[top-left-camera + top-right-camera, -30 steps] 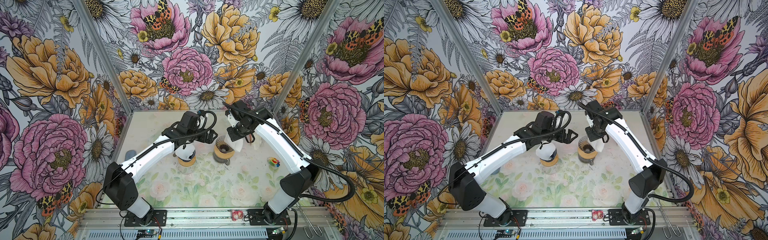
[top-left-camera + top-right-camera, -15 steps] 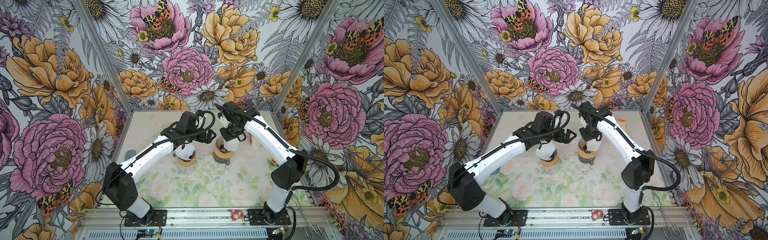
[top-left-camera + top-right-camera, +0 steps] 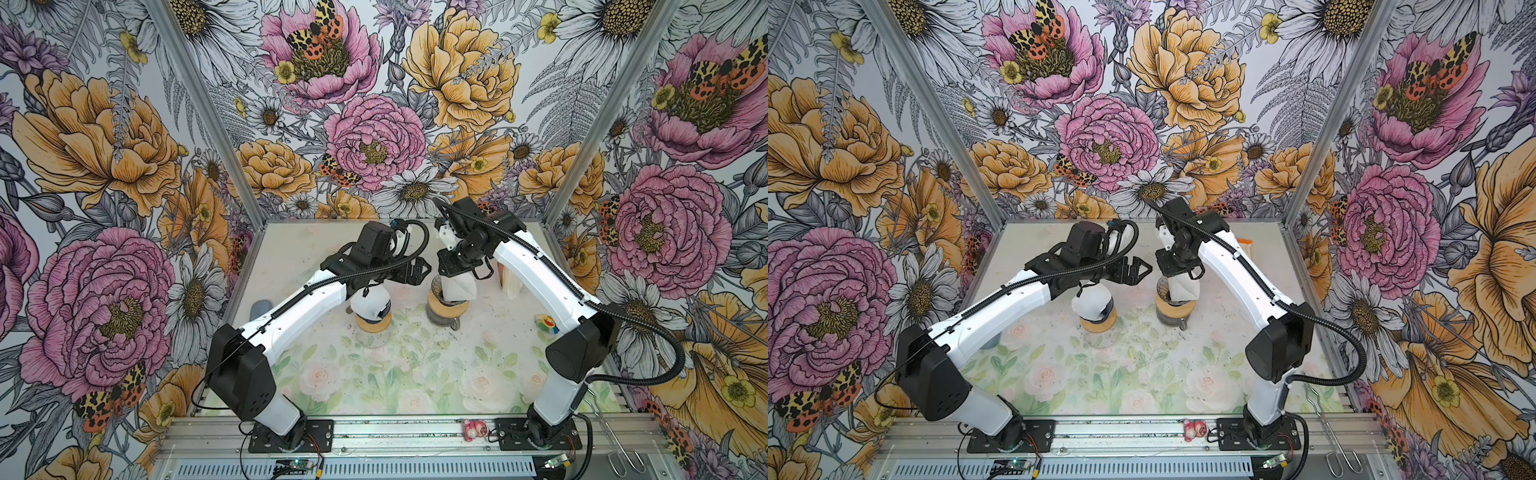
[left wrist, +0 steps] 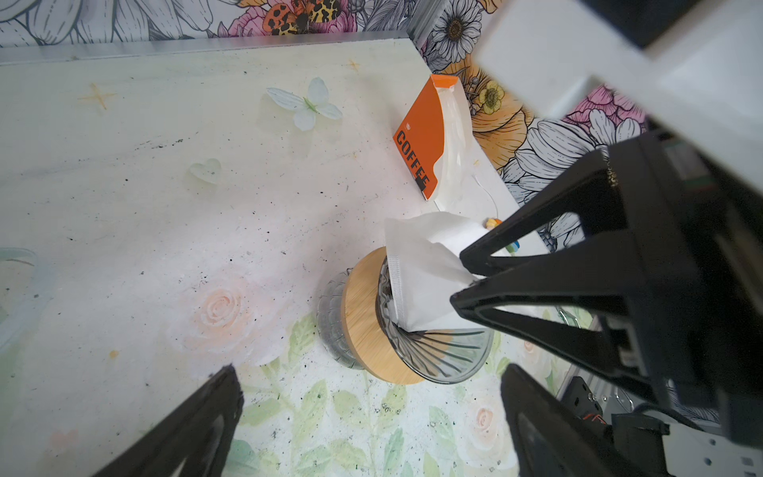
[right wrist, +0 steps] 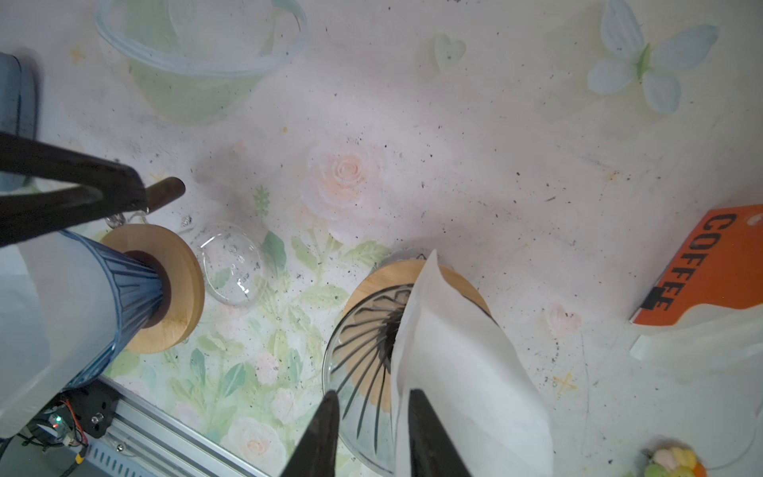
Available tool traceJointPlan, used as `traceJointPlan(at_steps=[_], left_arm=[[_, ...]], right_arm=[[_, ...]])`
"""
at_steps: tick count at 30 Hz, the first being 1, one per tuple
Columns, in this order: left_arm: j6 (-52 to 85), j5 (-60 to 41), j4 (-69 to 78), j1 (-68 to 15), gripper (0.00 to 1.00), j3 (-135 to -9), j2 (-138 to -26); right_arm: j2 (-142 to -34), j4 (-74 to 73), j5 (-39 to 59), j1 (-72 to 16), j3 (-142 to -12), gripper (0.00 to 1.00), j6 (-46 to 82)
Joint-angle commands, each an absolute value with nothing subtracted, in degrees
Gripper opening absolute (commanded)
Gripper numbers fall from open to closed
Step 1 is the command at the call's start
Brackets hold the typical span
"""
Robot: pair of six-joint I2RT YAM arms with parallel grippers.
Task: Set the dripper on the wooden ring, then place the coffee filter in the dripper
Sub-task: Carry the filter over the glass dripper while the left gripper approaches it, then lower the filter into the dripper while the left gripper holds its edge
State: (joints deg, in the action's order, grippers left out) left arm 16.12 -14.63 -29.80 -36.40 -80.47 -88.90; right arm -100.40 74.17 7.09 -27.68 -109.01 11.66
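Note:
The white paper coffee filter stands upright in the clear ribbed glass dripper, which sits on a wooden collar. It also shows in both top views as the filter. My right gripper hangs over it with jaws apart. One finger is against the filter's wall and the other is over the glass, clear of the paper. My left gripper is open and empty, hovering just left of the dripper.
A blue dripper with a white filter stands on a wooden collar to the left. An orange COFFEE filter pack leans at the back right. A clear bowl, a small glass vessel and a small toy lie on the table.
My right arm swung left and carried the filter over and into the glass dripper, and its jaws have parted. The left arm has stayed where it was.

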Motion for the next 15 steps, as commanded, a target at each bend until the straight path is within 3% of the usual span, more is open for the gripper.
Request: traceJointPlan(at_steps=[1,15], left_arm=[[16.1,-15.7,-29.0,-36.9,0.99,-84.2,-90.1],[27.9,-8.8,-34.3,-43.9,0.99,-92.0,-99.1]], right_arm=[[-93.6,69.4,9.8,-24.5,-106.4,0.36,13.8],[-81.4,57.1,14.3,-12.7,-83.6,0.58,17.8]])
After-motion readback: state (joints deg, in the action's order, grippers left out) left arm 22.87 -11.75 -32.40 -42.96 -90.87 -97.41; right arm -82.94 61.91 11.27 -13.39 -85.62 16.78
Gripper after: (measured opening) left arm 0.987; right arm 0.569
